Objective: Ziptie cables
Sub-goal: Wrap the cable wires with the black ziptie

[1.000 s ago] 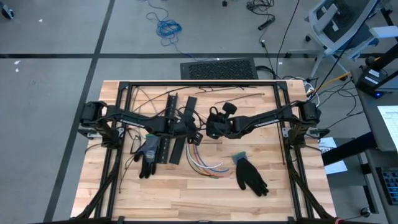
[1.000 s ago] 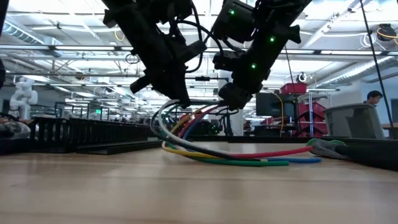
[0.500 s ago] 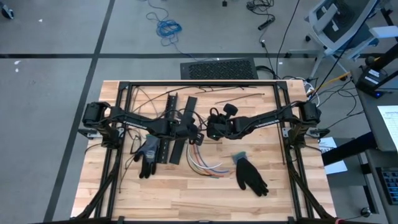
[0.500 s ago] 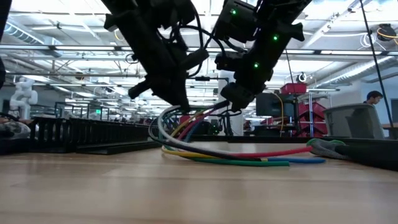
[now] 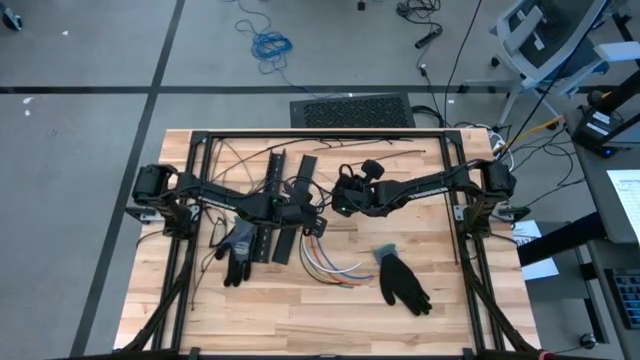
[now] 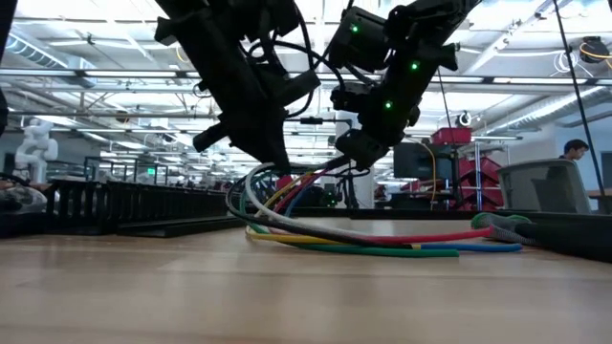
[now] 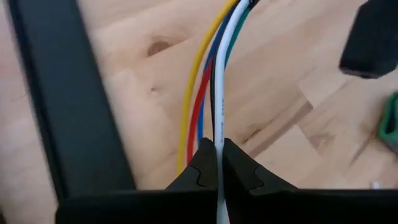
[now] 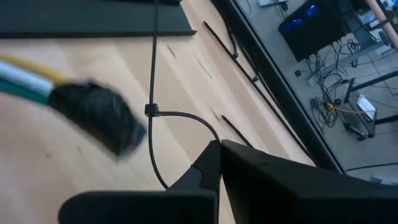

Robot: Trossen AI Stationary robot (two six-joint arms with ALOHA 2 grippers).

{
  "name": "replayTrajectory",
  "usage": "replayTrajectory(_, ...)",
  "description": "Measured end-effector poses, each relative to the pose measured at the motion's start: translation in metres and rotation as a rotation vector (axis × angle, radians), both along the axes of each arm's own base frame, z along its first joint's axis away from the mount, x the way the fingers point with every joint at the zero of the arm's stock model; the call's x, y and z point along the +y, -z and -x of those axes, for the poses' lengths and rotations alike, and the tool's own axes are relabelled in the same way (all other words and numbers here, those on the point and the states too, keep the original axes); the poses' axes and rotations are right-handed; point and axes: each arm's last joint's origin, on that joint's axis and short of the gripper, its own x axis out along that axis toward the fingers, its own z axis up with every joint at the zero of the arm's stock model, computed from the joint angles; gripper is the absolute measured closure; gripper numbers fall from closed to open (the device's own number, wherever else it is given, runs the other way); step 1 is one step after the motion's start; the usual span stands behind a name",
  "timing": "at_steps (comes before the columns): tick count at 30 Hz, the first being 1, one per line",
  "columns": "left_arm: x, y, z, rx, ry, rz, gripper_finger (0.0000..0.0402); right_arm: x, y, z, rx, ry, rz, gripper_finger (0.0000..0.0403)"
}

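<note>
Two dark arms meet near the middle of the high view, over a wooden table point(image 5: 200, 310). The left gripper point(image 5: 316, 226) sits just left of centre, its jaws pinched shut on the cables point(image 5: 335, 268); in the left wrist view its fingertips point(image 7: 205, 163) clamp a white wire, with yellow, red, blue and green wires running alongside. From that grip the bundle fans down and to the right across the tabletop toward the lower centre of the frame. In the low view the cables point(image 6: 363, 241) rise in a loop from the table up to the gripper near the centre.

The right gripper point(image 5: 339, 199) is just right of centre and a little higher, jaws closed; its wrist view shows a thin black zip tie point(image 8: 168, 124) looping out from the closed fingertips.

Two black gloves lie on the table: one point(image 5: 238, 250) at lower left of centre, one point(image 5: 405, 282) at lower right. Two black strips, one slotted and one plain, lie side by side under the left arm. No containers are on the table.
</note>
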Motion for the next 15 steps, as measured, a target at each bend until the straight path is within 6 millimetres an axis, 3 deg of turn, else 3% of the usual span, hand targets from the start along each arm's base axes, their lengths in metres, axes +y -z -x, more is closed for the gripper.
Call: replayTrajectory(15, 0.0003, -0.0013, -0.0016, -0.023, -0.010, -0.010, 0.0398, 0.0038, -0.0073, -0.0086, -0.080, -0.021, -0.016, 0.0403)
